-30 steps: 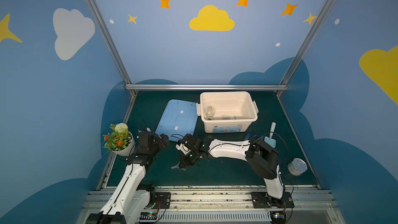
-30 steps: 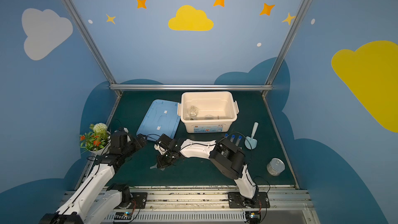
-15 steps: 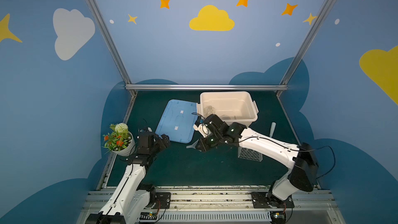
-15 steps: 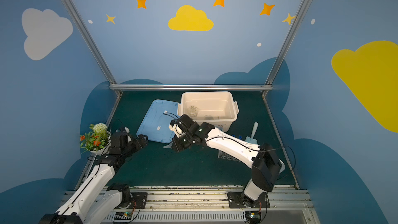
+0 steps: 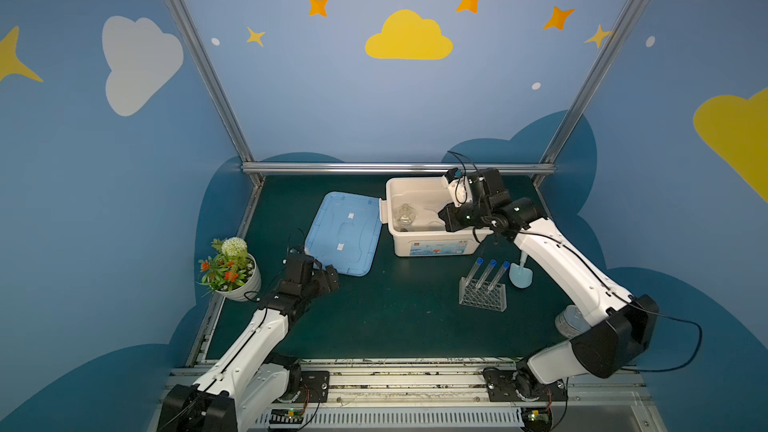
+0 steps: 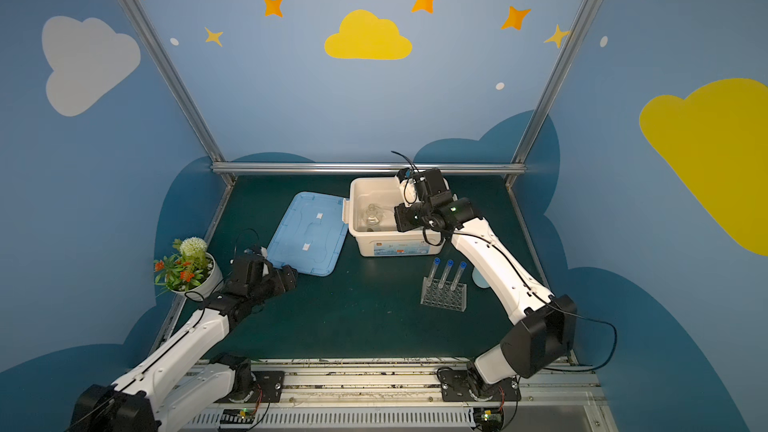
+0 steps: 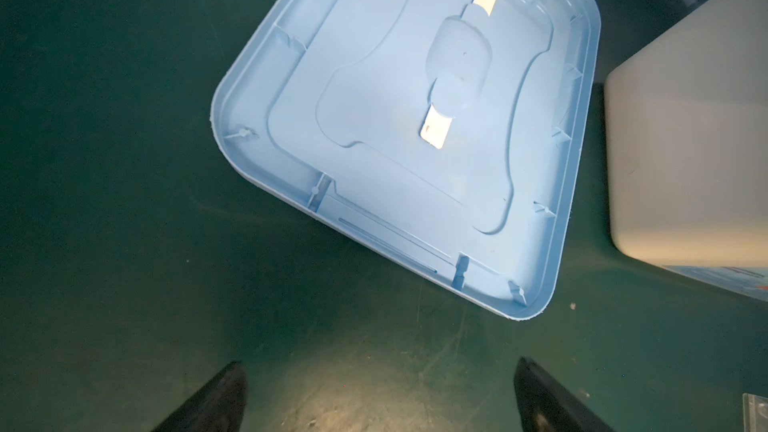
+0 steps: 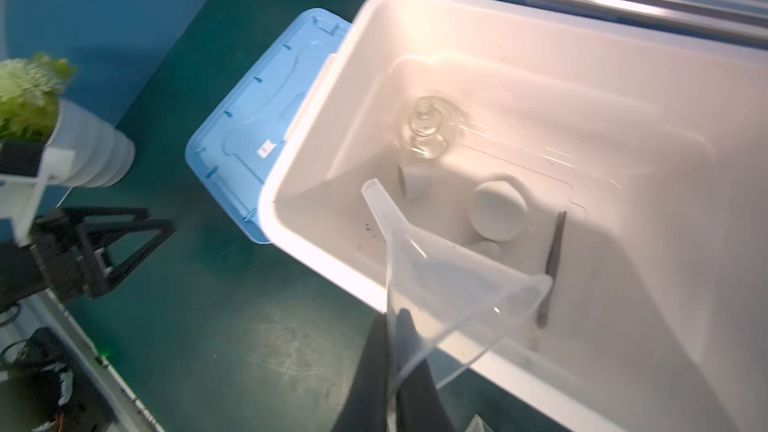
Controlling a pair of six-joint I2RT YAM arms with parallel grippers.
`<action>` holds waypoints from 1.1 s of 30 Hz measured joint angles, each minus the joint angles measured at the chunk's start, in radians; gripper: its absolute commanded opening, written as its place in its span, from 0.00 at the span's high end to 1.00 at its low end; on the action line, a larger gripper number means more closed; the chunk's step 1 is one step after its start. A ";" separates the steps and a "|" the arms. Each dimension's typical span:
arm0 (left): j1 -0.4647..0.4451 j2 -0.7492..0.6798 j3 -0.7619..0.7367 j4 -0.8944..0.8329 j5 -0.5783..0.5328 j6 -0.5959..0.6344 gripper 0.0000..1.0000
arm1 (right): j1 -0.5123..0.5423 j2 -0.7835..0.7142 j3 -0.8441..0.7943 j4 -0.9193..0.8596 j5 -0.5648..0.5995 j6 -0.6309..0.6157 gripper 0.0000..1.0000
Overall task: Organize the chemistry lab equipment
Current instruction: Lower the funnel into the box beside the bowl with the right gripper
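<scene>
right claw (image 8: 392,326): closed on the wall of the clear funnel (image 8: 440,284), pinched at its wide rim.
clear funnel: held tilted over the near wall of the white bin (image 5: 432,243), spout pointing into the bin.
bin floor: glass flask (image 5: 403,216) upright toward 9 o'clock in both top views; a white bowl (image 8: 496,209), a small cup (image 8: 413,180) and thin tweezers (image 8: 555,259) lie there too.
blue lid (image 5: 343,238): flat on the mat, just beside the bin at its 9 o'clock.
left claw (image 7: 376,371): jaws spread wide, empty, above the bare mat at 7 o'clock of the lid.
clear rack (image 5: 482,299): at 5 o'clock of the bin, three test tubes (image 5: 488,276) leaning in it.
potted plant (image 5: 228,270): at 9 o'clock of the left claw.
</scene>
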 measured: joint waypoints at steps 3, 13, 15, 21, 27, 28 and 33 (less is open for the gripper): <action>-0.005 0.011 0.000 0.001 -0.008 0.002 0.00 | -0.055 0.109 0.068 -0.014 0.002 -0.019 0.95; -0.012 0.027 0.000 0.013 -0.016 0.013 0.00 | -0.166 0.432 0.352 -0.163 -0.006 -0.031 0.95; -0.012 0.035 0.000 0.013 -0.016 0.014 0.00 | -0.180 0.503 0.456 -0.224 -0.006 -0.024 0.94; -0.017 0.063 0.000 0.020 -0.016 0.017 0.00 | -0.209 0.686 0.693 -0.380 -0.034 -0.023 0.95; -0.021 0.069 0.000 0.021 -0.020 0.019 0.00 | -0.226 0.756 0.709 -0.456 -0.076 -0.023 0.96; -0.021 0.069 0.000 0.021 -0.020 0.019 0.00 | -0.228 0.756 0.702 -0.457 -0.081 -0.021 0.96; -0.021 0.075 0.000 0.022 -0.020 0.019 0.00 | -0.237 0.754 0.661 -0.447 -0.112 -0.017 0.96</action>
